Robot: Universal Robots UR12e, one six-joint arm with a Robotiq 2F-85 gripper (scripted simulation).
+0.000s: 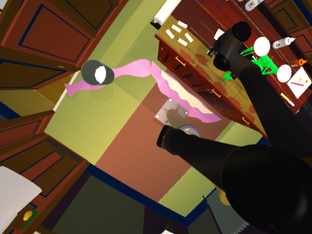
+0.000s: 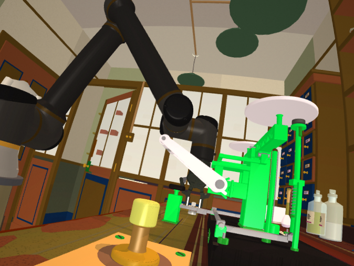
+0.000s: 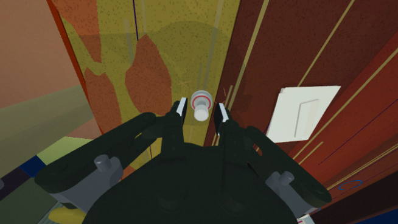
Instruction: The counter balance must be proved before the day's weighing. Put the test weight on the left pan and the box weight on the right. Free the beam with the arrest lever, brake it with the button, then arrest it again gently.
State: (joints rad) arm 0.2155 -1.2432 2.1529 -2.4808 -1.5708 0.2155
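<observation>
The test weight (image 3: 201,105), a small silver cylinder with a knob and a red ring, stands on the counter (image 2: 192,211). My gripper (image 3: 200,115) is open and empty, with its fingers on either side of the knob (image 2: 193,197). The green balance (image 2: 257,177) stands to the right, with a white arrest lever (image 2: 191,161) slanting up to the left. Its two white pans (image 2: 281,110) (image 2: 243,146) are empty. The box weight is not in sight.
Two glass bottles (image 2: 324,216) stand right of the balance. A yellow knob on an orange plate (image 2: 141,229) sits in the foreground. A green block (image 2: 173,207) stands left of the weight. A white card (image 3: 301,112) lies on the dark counter.
</observation>
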